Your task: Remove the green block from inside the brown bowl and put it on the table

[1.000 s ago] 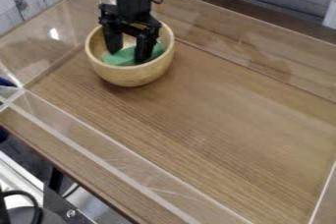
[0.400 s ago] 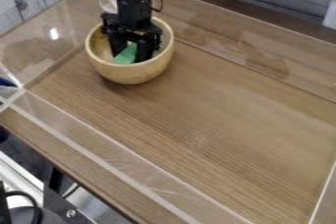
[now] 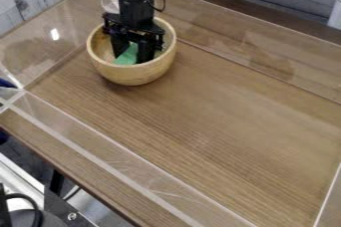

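Camera view, the only one, is looking down at an angle on one table (image 3: 213, 121) with clear plastic walls standing along its edges. No brand, label or writing is showing anywhere legibly.

One bowl (image 3: 132, 69) is sitting near the far left corner of the table. One black gripper (image 3: 132, 50) is reaching straight down into it, its fingers (image 3: 118, 44) standing on either side of the one green block (image 3: 130, 58), which is lying inside the bowl. The fingers are covering most of the block, so only a small green patch is showing between and below them. The claw is clenching on the block, jaws drawn in against it.

The arm above the gripper is being cut off by the top edge. Dark cables and metal parts at the lower left corner are blurring together, too unclear to name.
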Robot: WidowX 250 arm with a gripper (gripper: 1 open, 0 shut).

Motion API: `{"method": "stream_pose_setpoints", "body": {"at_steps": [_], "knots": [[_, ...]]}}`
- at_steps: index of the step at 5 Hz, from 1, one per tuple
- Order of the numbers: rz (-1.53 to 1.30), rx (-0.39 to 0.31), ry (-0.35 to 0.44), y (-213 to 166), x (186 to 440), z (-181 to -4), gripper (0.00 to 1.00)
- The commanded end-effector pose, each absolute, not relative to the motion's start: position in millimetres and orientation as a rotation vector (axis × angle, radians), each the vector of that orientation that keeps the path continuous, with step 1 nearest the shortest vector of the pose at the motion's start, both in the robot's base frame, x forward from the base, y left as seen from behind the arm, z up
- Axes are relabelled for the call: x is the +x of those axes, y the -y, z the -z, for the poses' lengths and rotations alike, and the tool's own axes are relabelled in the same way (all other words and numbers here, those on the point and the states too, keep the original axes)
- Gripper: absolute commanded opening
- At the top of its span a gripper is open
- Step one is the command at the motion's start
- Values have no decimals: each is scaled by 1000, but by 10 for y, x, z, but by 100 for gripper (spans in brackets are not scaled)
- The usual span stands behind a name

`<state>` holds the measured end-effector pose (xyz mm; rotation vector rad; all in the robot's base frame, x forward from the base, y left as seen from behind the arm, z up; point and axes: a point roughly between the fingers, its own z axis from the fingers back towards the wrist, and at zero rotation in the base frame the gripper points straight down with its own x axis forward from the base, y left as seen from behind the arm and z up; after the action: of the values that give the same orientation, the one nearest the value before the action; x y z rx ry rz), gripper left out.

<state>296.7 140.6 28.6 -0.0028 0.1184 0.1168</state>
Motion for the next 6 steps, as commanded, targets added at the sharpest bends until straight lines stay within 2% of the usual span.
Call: {"method": "stream_pose_setpoints", "body": {"at_steps": [1,2,4,5,6], "knots": [[-128,23,-17,-1461,3091,-664,0],[-131,19,3,-1445,3100,-782,0],[-123,2,106,-1300,3143,-1342,0],[-86,-22,129,-1086,3144,-1478,0],[-21,-43,124,-764,3134,-1516,0]]}}
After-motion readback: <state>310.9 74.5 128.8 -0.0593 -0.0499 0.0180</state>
